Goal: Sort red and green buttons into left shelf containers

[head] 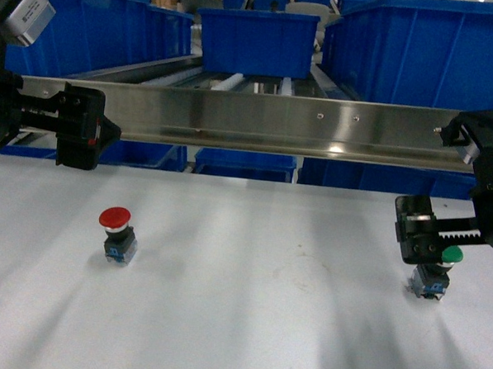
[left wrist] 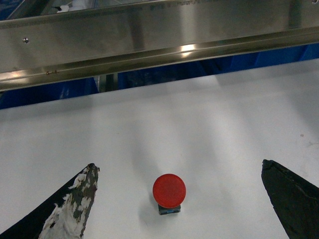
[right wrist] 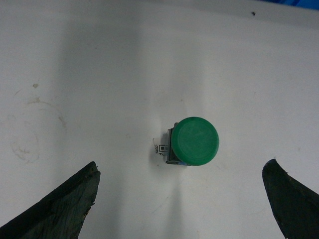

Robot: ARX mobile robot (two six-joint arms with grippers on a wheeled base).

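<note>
You are seeing the red-capped mushroom push button (head: 115, 235) standing upright on the flat white table (head: 249, 292), left of centre. The green-capped mushroom push button (head: 437, 273) is standing far to its right. The right gripper (right wrist: 179, 199) is hanging spread wide directly over the green cap, touching nothing. The left gripper (left wrist: 179, 201) is likewise gaping apart above the red cap, well clear. Behind the table, the shiny steel shelf rail (head: 266, 119) is running across, with bright-blue ribbed plastic bins (head: 256, 41) sitting beyond it.
</note>
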